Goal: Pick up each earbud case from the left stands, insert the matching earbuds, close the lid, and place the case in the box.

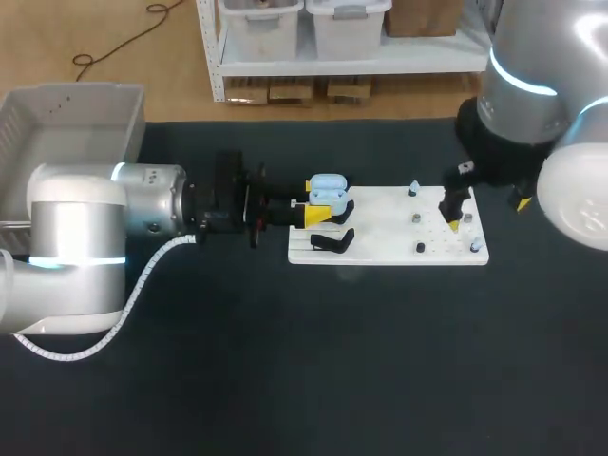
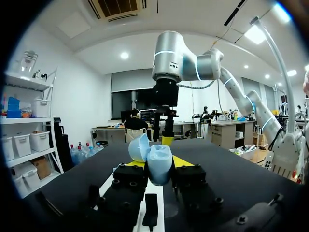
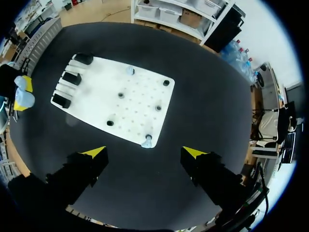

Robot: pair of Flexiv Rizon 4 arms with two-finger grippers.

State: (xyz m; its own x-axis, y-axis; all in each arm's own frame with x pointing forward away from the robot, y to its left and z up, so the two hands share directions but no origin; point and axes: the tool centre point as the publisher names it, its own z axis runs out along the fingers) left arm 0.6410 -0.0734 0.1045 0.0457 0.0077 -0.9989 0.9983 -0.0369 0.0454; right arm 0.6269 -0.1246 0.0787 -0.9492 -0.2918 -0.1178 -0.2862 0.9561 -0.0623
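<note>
Over the far half of the dark table (image 1: pixel 285 380), my left arm is coming in from the left and stretching level over the surface. Its end effector (image 2: pixel 159 162) is closing on a light-blue earbud case (image 1: pixel 328 187), with a black finger pressing on either side and the yellow tips showing just behind it. The case's lid (image 2: pixel 138 147) is standing open, tipped off to one side. The case is sitting at the left end of a white board (image 1: pixel 380 204), among the black stands (image 1: pixel 332 242); whether it is resting on a stand or hanging just clear of it, I cannot tell. One stand is lying bare beside the case, on the near side of it.

Further along the board, small pegs are carrying earbuds, well apart from one another. A light-blue earbud (image 3: pixel 147 141) is sitting at the board's edge, almost directly under my right wrist. A second light-blue one (image 3: pixel 130 70) is sitting on the opposite edge. Dark and grey ones (image 3: pixel 166 82) are standing between them.

Above the right end of the board, my right arm is coming down from the right. Its end effector (image 3: pixel 145 152) is hovering with the fingers spread wide and gripping nothing, the yellow tips pointing down at the table just off the board's edge.

At the far left corner, a grey box (image 1: pixel 66 123) is sitting behind my left arm.
</note>
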